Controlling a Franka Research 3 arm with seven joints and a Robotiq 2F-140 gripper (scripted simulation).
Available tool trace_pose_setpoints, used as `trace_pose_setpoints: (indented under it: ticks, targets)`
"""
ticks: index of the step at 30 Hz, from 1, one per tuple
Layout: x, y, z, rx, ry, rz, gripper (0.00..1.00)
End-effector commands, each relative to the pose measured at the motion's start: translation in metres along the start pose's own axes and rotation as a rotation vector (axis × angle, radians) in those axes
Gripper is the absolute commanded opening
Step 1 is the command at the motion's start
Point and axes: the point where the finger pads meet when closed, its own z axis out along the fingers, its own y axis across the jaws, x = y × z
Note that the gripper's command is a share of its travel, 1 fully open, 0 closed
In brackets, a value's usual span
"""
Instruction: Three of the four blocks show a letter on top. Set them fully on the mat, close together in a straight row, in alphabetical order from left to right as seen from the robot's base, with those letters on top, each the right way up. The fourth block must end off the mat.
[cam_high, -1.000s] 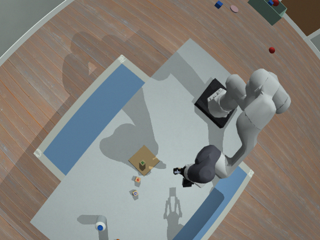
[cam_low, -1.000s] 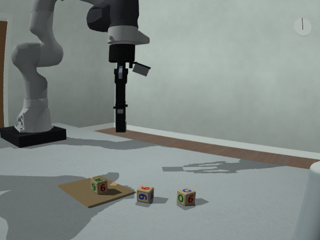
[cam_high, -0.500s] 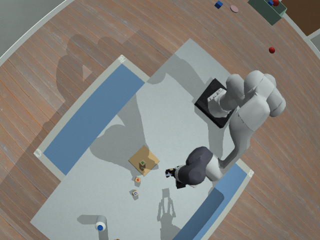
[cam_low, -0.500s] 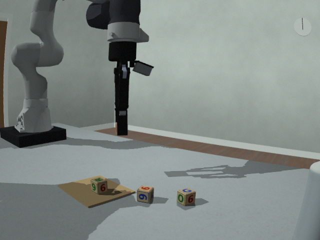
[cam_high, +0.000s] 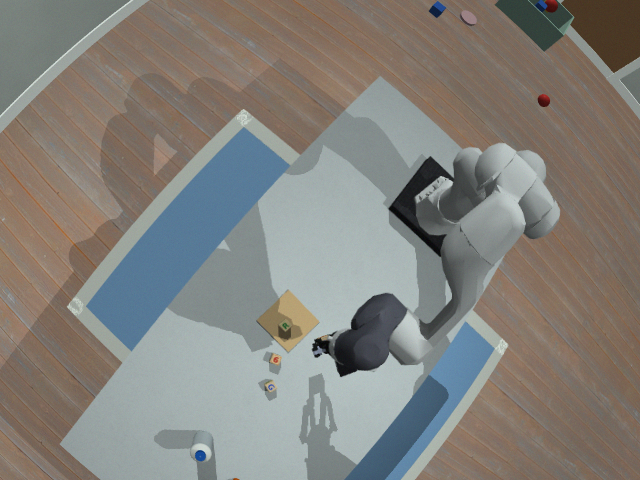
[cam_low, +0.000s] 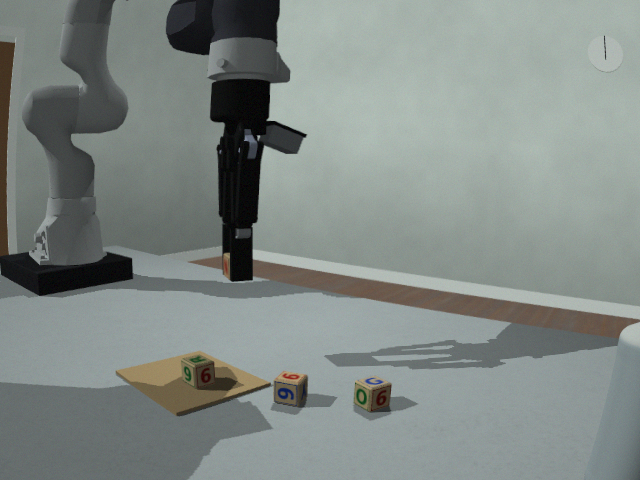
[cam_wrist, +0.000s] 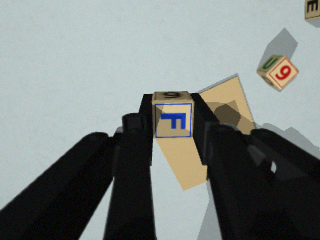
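Probably light, stiff and hard to dent, with smooth wood likely to slip if pinched off-centre. Best taken by two opposite side faces, as now: F block (cam_high: 324, 338) (cam_low: 226, 266) (cam_wrist: 173, 120) clamped in the gripper (cam_high: 318, 345) (cam_low: 237, 268) (cam_wrist: 171, 108), aloft, mid-frame in the wrist view, right of the mat (cam_high: 287, 304) (cam_low: 155, 377) (cam_wrist: 182, 170) in the top view. Pale tan, cube-shaped, with blue F in thin blue border, turned sideways; dark character on adjoining face.
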Motion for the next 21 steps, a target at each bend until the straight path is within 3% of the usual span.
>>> trace_pose_setpoints:
  ticks: [1,14,21]
  targets:
    - [-0.007,0.009,0.001,0.010,-0.002,-0.139,0.24]
    - [-0.033,0.048,0.007,0.007,-0.016,-0.277,0.24]
    - [-0.034,0.049,0.007,0.007,-0.016,-0.279,0.24]
